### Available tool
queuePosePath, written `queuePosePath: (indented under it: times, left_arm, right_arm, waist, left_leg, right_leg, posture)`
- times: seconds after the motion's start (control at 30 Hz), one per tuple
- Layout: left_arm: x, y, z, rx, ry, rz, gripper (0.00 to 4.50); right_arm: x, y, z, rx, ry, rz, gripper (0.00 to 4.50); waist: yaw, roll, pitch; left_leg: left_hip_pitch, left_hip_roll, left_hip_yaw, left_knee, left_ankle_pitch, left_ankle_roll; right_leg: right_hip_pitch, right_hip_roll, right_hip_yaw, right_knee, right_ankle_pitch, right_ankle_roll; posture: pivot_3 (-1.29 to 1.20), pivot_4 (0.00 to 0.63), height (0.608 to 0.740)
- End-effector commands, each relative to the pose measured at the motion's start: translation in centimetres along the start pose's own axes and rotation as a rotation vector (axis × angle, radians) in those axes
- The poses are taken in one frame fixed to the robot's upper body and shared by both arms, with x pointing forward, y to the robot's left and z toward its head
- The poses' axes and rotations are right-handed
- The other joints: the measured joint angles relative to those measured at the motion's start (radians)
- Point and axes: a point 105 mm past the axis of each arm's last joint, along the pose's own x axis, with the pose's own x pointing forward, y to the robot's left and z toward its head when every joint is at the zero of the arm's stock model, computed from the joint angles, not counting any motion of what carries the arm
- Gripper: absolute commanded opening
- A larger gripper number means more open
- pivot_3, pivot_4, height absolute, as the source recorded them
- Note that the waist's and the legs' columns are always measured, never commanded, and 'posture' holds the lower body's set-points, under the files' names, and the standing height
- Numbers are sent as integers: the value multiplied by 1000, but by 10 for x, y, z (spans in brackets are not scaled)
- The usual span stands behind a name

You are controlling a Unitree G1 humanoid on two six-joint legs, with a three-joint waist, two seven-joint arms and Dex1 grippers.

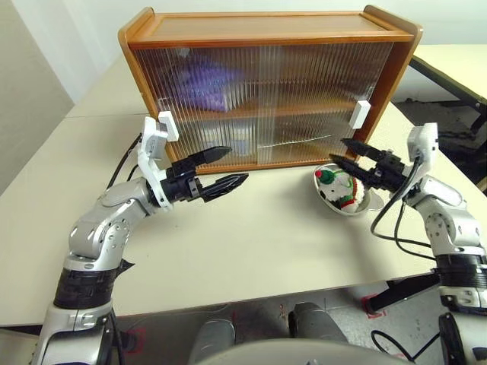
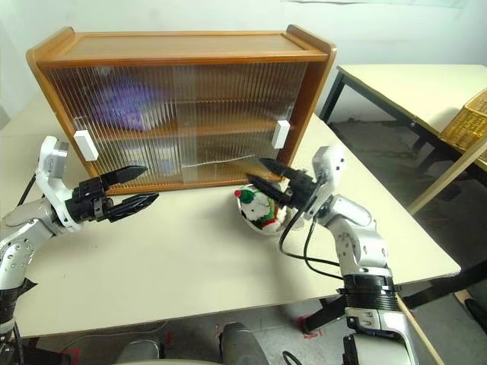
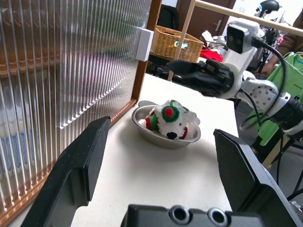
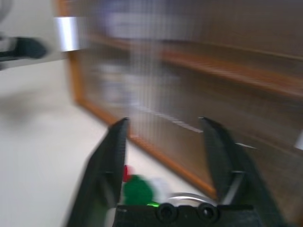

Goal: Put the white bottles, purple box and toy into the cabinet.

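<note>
Ribbed doors point(image 1: 266, 103) shut, metal bowl point(image 1: 358, 205) holding toy point(image 1: 339, 188)

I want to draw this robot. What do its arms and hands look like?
Silver-grey jointed arms with black bands near the bottom. Each wrist has a white camera block. The left tool and right tool are black, each with two pointed fingers. Black cables loop along both arms.

My arms are silver-grey jointed metal with black bands. Loose black cables trail from each white wrist block. My black two-fingered claws point(image 1: 221, 171) taper to points.
</note>
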Motion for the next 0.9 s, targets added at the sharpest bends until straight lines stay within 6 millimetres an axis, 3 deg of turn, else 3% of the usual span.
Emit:
queuePosePath:
  times: [0.03, 0.17, 0.53, 0.9]
  left_arm:
    - [3, 0, 0, 18, 11, -12, 4500]
    - [6, 4, -2, 23, 13, -1, 4500]
    - [10, 3, -2, 35, -6, 16, 4500]
    - [14, 4, -1, 39, -15, 19, 4500]
  right_arm:
    - [-5, -15, 3, -17, 3, -61, 1617]
    - [-8, -28, 1, -51, 38, -99, 90]
    - [0, -64, 3, -138, 99, -247, 31]
    - [-14, -89, -1, -185, 154, -340, 31]
  waist:
    - [-2, 0, 0]
    - [-6, 0, 0]
    - [-6, 0, 0]
    - [-2, 0, 0]
  left_leg:
    - [0, 0, 0, 0, 0, 0]
    - [-2, 0, 0, 0, 0, 0]
    - [-1, 0, 0, 0, 0, 0]
    - [-2, 0, 0, 0, 0, 0]
  right_leg:
    - [0, 0, 0, 0, 0, 0]
    - [0, 0, 0, 0, 0, 0]
    - [0, 0, 0, 0, 0, 0]
    - [0, 0, 0, 0, 0, 0]
  posture:
    - [-170, 0, 740]
    - [-166, 0, 740]
    - [-148, 0, 740]
    - [-153, 0, 740]
